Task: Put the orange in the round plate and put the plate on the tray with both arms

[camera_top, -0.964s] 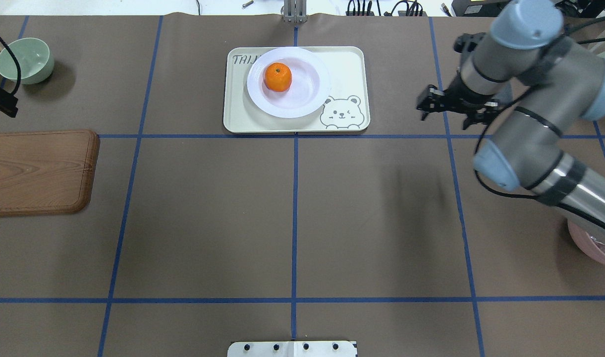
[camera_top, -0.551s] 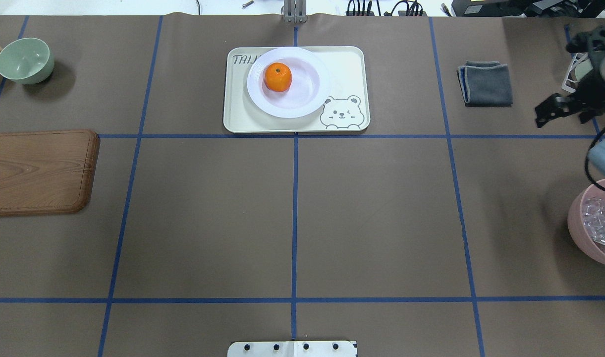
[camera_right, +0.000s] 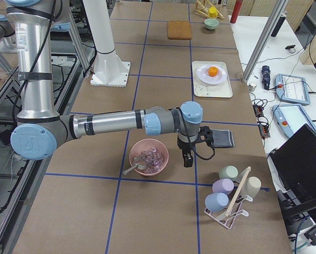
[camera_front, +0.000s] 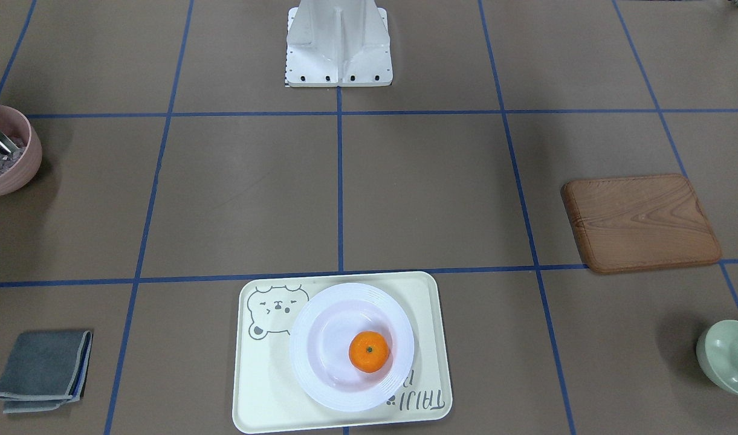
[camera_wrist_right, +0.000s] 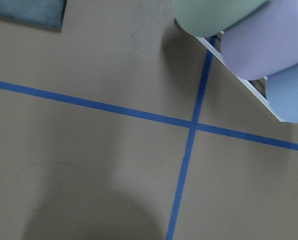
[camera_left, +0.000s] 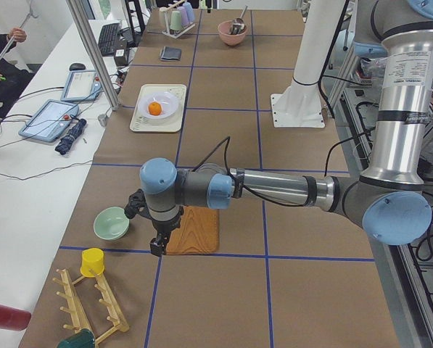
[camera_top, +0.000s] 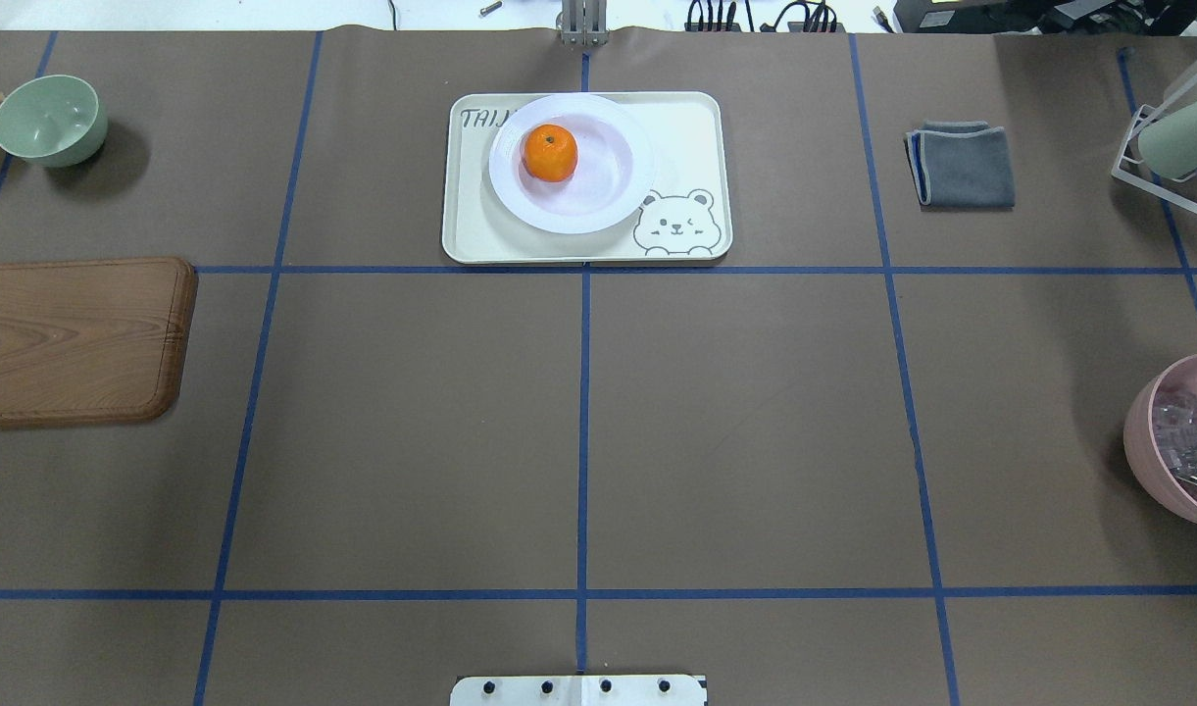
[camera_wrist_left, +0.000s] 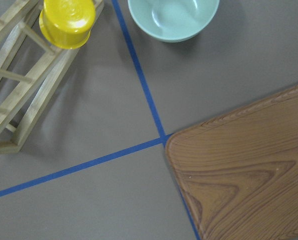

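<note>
The orange [camera_top: 549, 154] lies in the white round plate [camera_top: 637, 169], and the plate rests on the cream tray [camera_top: 694, 127] at the far middle of the table. From the front, the orange [camera_front: 369, 351] sits right of centre in the plate [camera_front: 302, 351] on the tray [camera_front: 430, 314]. Both arms are far from it. My left gripper [camera_left: 158, 243] hangs over the wooden board's corner, beside the green bowl. My right gripper [camera_right: 188, 157] hovers between the pink bowl and the grey cloth. They show only in the side views, and both are open.
A wooden board [camera_top: 69, 338] and a pale-green bowl [camera_top: 49, 118] are at the left. A grey cloth [camera_top: 961, 164], a cup rack [camera_top: 1172, 147] and a pink bowl [camera_top: 1176, 441] are at the right. A wooden rack with a yellow cup [camera_wrist_left: 69, 20] stands beyond the green bowl.
The right arm has pulled away to the right and left the overhead view, uncovering the grey cloth. The left gripper has left that view's left edge. Orange, plate and tray have not moved.
</note>
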Controlling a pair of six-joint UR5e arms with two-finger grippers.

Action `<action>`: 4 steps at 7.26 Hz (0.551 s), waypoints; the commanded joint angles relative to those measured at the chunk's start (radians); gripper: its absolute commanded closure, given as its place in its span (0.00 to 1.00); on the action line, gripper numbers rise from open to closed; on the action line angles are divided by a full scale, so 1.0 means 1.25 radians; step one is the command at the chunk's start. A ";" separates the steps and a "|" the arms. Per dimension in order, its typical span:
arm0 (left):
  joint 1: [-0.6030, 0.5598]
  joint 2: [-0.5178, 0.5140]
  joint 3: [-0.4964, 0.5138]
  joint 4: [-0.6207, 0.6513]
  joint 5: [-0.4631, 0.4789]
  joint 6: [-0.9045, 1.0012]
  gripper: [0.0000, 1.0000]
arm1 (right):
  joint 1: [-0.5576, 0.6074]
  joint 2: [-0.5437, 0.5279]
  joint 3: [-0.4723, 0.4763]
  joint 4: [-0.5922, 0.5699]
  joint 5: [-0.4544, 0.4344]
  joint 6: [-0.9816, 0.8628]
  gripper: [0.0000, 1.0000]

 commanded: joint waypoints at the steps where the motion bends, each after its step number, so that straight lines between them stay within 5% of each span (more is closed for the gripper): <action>1: -0.010 0.006 0.072 -0.035 0.001 0.006 0.02 | 0.062 -0.006 -0.023 -0.010 -0.001 0.002 0.00; 4: -0.011 0.006 0.033 -0.034 -0.001 -0.140 0.02 | 0.088 -0.046 -0.027 -0.019 0.007 0.003 0.00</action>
